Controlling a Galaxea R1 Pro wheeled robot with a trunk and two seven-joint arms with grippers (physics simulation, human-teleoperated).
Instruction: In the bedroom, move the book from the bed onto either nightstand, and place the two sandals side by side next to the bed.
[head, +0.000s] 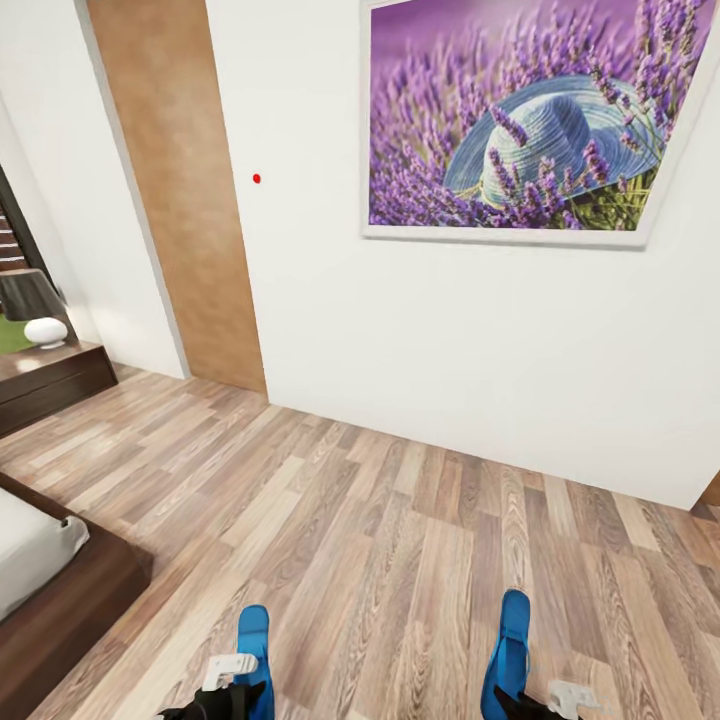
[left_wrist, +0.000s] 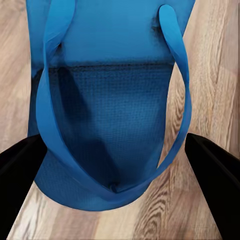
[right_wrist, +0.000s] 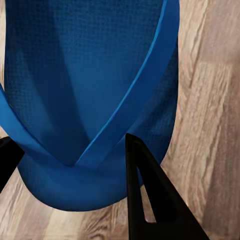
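Observation:
I hold the two sandals, both bright blue flip-flops, low in the head view. The left sandal (head: 254, 640) pokes up from my left gripper (head: 236, 688). The right sandal (head: 512, 645) pokes up from my right gripper (head: 548, 702). In the left wrist view the black fingers (left_wrist: 20, 185) flank the sandal (left_wrist: 107, 125) at its sole and strap. In the right wrist view one finger (right_wrist: 150, 195) lies across the sandal (right_wrist: 85, 85). A corner of the bed (head: 70, 600) is at lower left. A nightstand (head: 55, 375) stands by the left wall. The book is out of view.
A black-shaded lamp (head: 32, 305) stands on the nightstand. Ahead is a white wall with a lavender picture (head: 520, 120) and a brown door (head: 180, 200). Wood-plank floor (head: 380, 530) stretches between me, the wall and the bed.

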